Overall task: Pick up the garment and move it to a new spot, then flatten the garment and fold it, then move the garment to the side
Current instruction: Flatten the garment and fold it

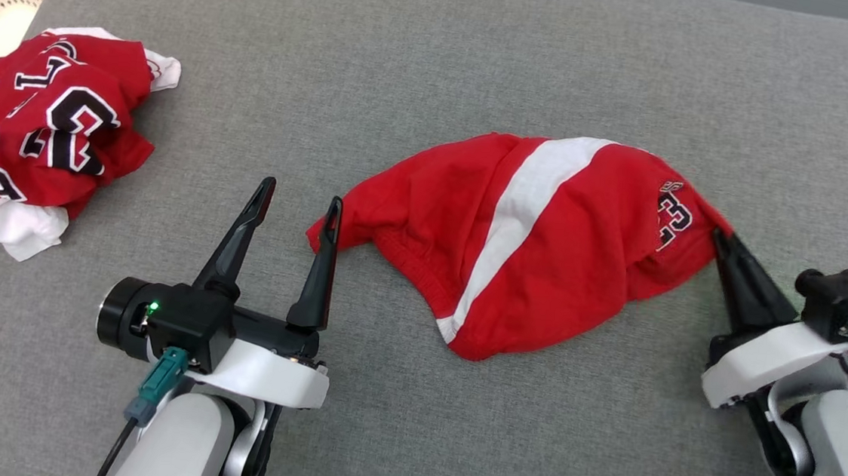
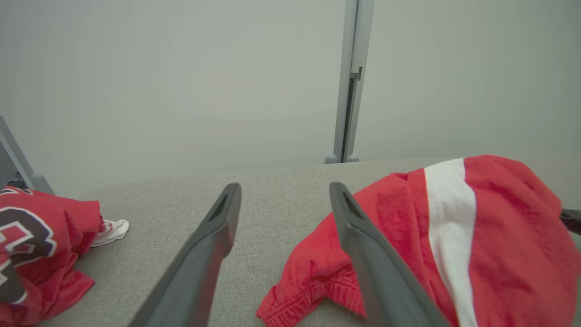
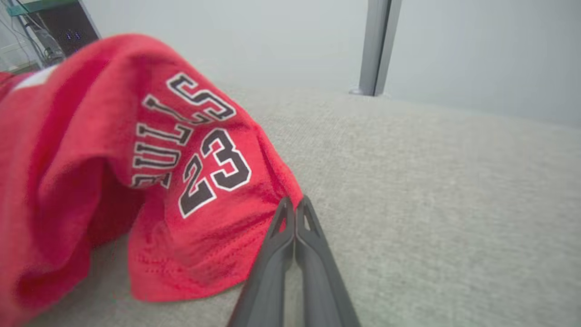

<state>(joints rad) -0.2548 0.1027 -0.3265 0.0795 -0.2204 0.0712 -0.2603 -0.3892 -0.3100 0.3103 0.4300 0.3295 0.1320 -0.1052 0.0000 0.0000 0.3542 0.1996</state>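
R gripper (image 1: pixel 718 235) is pinching corner of red garment (image 1: pixel 545 240) w/ jaws closed, L gripper (image 1: pixel 303 192) is hovering open-jawed by opp. edge.

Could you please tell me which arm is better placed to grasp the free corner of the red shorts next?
Left. The left tool stands open right beside that corner of the red shorts, while the right tool is shut on the opposite corner.

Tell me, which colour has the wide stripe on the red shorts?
White. The stripe crosses the red shorts; the head view shows it best.
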